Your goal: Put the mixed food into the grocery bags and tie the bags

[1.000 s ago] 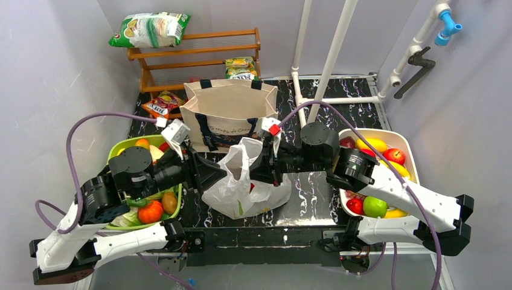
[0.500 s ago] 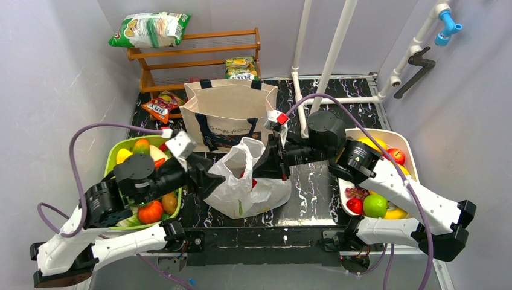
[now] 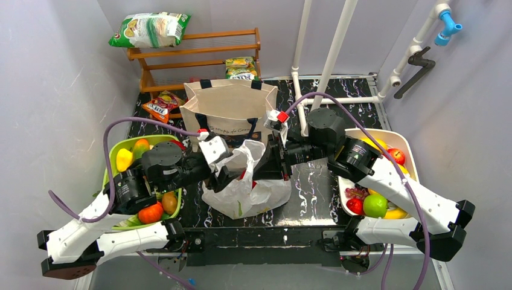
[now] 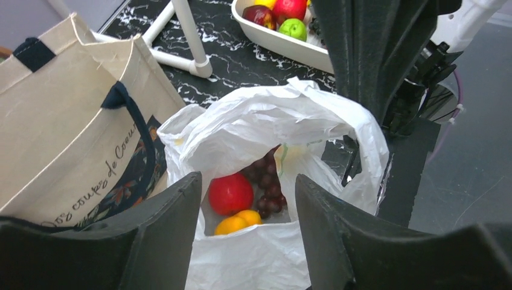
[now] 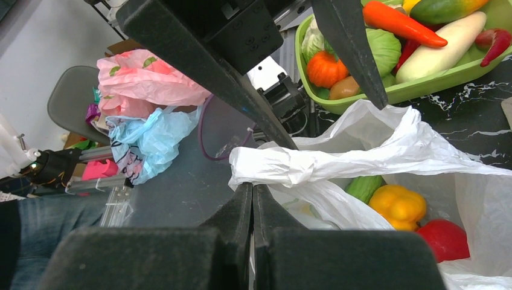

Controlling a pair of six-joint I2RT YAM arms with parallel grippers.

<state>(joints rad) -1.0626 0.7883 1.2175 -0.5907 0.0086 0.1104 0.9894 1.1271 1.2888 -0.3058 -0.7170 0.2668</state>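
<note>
The white plastic bag (image 3: 244, 187) lies mid-table with its mouth held up. Inside it I see a red tomato (image 4: 230, 193), dark grapes (image 4: 270, 184), a yellow pepper (image 5: 400, 205) and a cucumber (image 5: 365, 186). My right gripper (image 3: 270, 158) is shut on the bag's right handle (image 5: 284, 166). My left gripper (image 3: 227, 171) is open, its fingers (image 4: 160, 223) standing either side of the bag's near rim (image 4: 247, 257). The beige canvas tote (image 3: 228, 112) stands upright just behind.
A green tray (image 3: 115, 160) of vegetables sits at the left, a white tray (image 3: 406, 142) of fruit at the right. Snack packets (image 3: 162, 106) lie by a wooden rack (image 3: 199, 51) at the back. White pipes (image 3: 329, 54) rise to the right of the tote.
My left gripper has turned and moved a little at the bag's left rim. The right gripper has shifted slightly back, still holding the handle.
</note>
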